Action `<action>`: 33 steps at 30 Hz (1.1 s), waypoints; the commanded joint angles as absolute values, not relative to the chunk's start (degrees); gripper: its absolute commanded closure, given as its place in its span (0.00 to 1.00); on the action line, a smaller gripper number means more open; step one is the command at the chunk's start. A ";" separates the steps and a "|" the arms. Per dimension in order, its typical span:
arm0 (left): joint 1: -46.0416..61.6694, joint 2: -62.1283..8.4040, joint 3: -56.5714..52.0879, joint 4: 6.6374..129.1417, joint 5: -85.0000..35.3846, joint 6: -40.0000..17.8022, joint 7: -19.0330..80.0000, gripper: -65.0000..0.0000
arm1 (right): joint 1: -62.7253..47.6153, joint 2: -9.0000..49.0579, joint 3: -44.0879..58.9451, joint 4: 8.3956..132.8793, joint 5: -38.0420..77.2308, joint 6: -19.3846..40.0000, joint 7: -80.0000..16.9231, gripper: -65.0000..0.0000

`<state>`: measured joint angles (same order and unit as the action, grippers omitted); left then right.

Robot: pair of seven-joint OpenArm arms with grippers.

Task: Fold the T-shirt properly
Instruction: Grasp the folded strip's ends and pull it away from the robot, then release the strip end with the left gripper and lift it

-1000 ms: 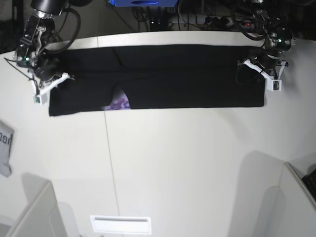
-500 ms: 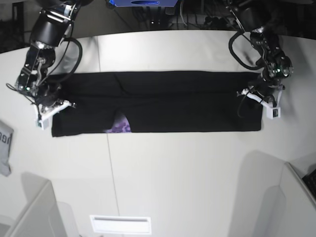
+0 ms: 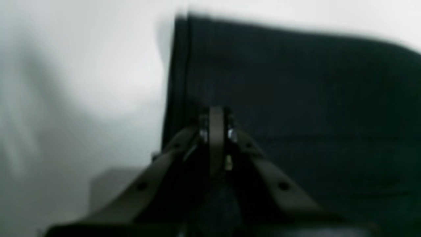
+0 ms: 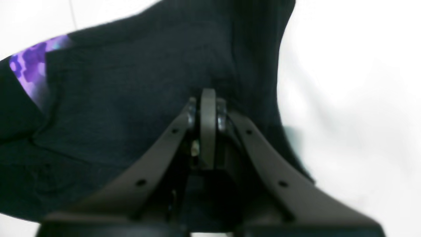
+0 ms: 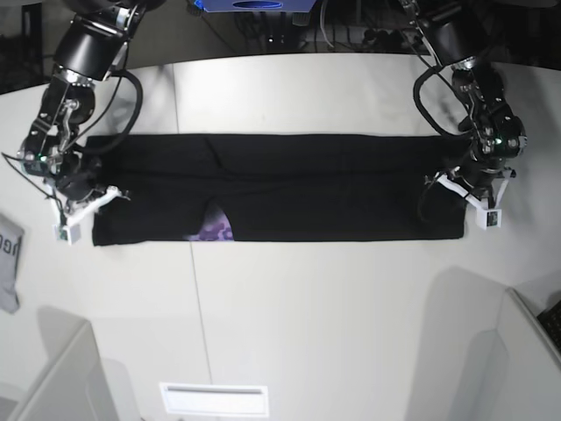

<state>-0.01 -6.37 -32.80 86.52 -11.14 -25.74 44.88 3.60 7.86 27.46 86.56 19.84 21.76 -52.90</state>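
The black T-shirt (image 5: pixel 333 189) lies as a long folded band across the white table, with a patch of purple print (image 5: pixel 213 230) showing at its front edge. My left gripper (image 5: pixel 458 195) is at the band's right end in the base view, shut on the T-shirt. In the left wrist view its fingers (image 3: pixel 215 115) pinch the dark cloth (image 3: pixel 312 98) beside its edge. My right gripper (image 5: pixel 101 202) holds the opposite end, also shut on the T-shirt. In the right wrist view its fingers (image 4: pixel 208 95) bite the cloth (image 4: pixel 131 65), with the purple print (image 4: pixel 29 69) off to the left.
A small grey cloth item (image 5: pixel 9 263) with dark lettering lies at the table's left edge. A white slotted plate (image 5: pixel 215 399) sits at the front. Grey panels rise at the lower left (image 5: pixel 61 377) and lower right (image 5: pixel 526 351). Cables crowd the back edge (image 5: pixel 351 35).
Both grippers have pulled the folded T-shirt toward the front of the table, staying shut on its two ends. The band has kept its long flat shape.
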 commanded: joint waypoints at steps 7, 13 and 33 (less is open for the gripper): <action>0.75 -7.16 -37.67 102.46 -20.62 -26.42 52.09 1.00 | 3.74 8.66 27.65 93.41 20.79 24.04 -57.01 1.00; 6.29 -7.16 -46.64 107.21 -25.63 -26.42 53.23 0.93 | 0.31 8.66 27.65 100.00 20.79 24.31 -57.63 1.00; 3.21 -10.59 -47.96 86.02 -25.19 -32.84 52.70 0.00 | -1.54 8.57 27.65 100.35 20.79 28.97 -57.98 1.00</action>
<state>3.62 -9.69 -47.83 85.19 -24.45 -32.64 53.54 -2.28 7.86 27.49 99.18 20.32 28.60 -59.20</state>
